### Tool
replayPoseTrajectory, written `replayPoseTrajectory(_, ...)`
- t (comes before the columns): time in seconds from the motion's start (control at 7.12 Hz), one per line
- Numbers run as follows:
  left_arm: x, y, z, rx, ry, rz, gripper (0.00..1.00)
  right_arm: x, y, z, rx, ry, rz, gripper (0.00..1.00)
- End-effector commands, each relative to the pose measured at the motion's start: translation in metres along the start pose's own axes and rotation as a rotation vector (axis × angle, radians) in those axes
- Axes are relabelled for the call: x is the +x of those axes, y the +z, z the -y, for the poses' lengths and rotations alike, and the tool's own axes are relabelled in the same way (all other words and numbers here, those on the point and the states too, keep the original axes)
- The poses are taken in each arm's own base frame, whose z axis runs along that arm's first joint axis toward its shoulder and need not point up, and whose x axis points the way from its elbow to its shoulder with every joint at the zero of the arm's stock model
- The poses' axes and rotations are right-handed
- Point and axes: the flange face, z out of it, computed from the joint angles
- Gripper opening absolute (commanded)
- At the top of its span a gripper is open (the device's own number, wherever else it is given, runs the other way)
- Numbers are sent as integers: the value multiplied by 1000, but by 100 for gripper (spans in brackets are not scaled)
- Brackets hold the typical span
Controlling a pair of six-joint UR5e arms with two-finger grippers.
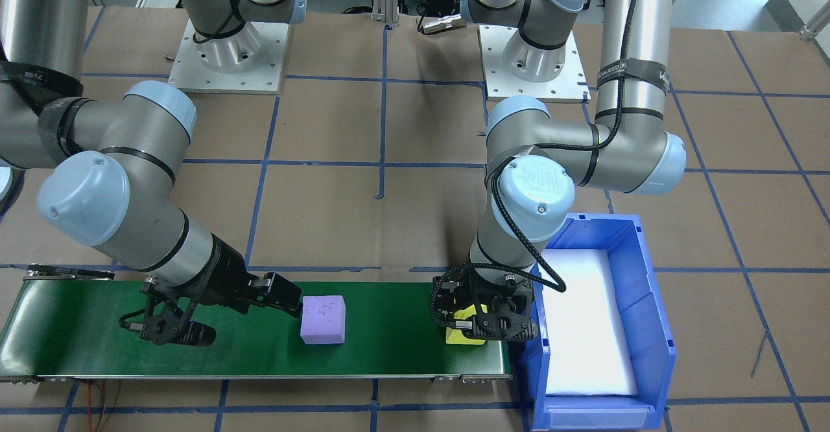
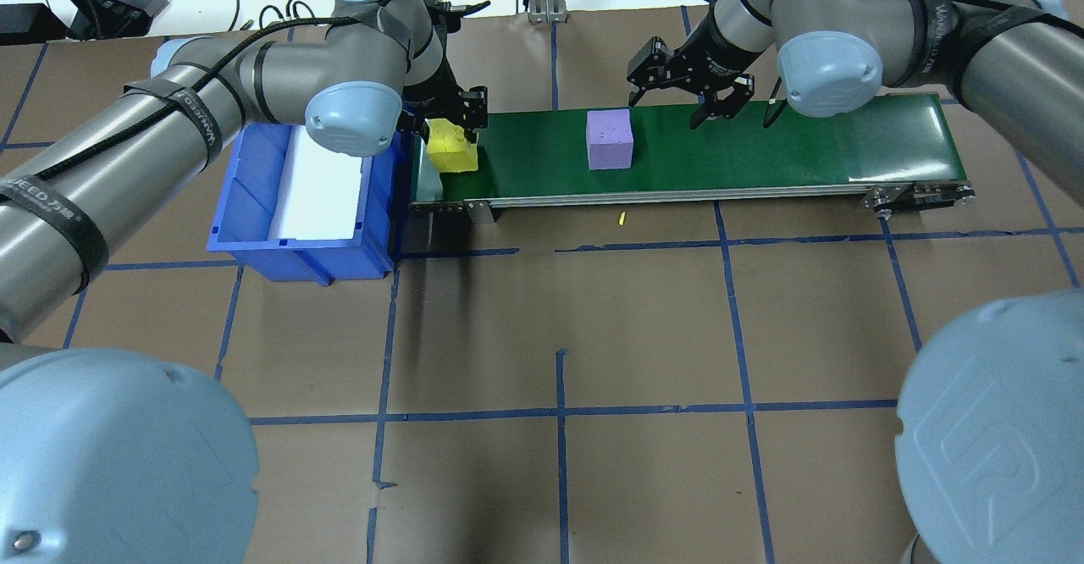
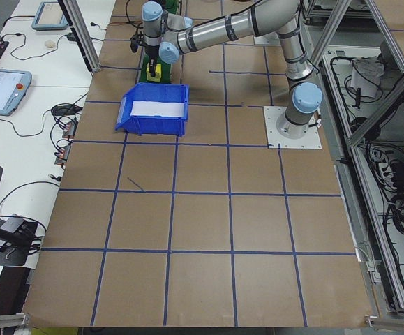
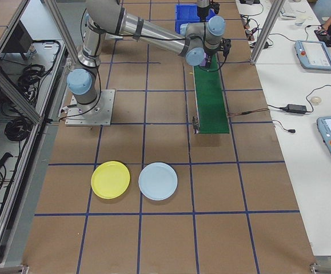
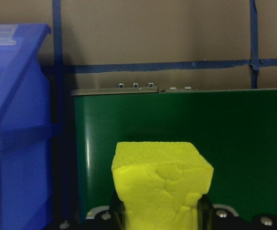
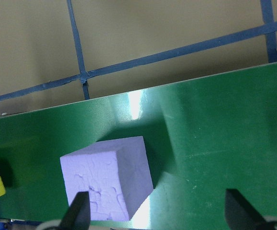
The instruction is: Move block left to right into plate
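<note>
A yellow foam block (image 5: 162,182) sits between the fingers of my left gripper (image 2: 449,124), which is shut on it at the bin end of the green conveyor belt (image 2: 762,149). The block is not lifted off the belt. A purple foam block (image 2: 610,139) rests mid-belt. My right gripper (image 2: 669,107) hangs open just beside it, and the block lies near one finger (image 6: 81,215) without being held. A yellow plate (image 4: 110,179) and a light blue plate (image 4: 158,181) lie side by side on the table, far from the belt, on the robot's right.
A blue bin (image 2: 254,208) with a white foam liner stands against the belt's end next to my left gripper. Both arm bases (image 1: 227,49) are bolted down behind the belt. Brown table paper with blue tape lines surrounds everything.
</note>
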Motion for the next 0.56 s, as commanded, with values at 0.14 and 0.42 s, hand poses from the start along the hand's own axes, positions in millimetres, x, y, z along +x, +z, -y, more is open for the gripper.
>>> replayPoseTrajectory(0.14,-1,-85,-21,49,5,12,100,1,2,0,-1,-3,-6,100)
replayPoseTrajectory(0.42,-56,-157,-47,26,-54,147,100,4,11,2,-12,2,-8,100)
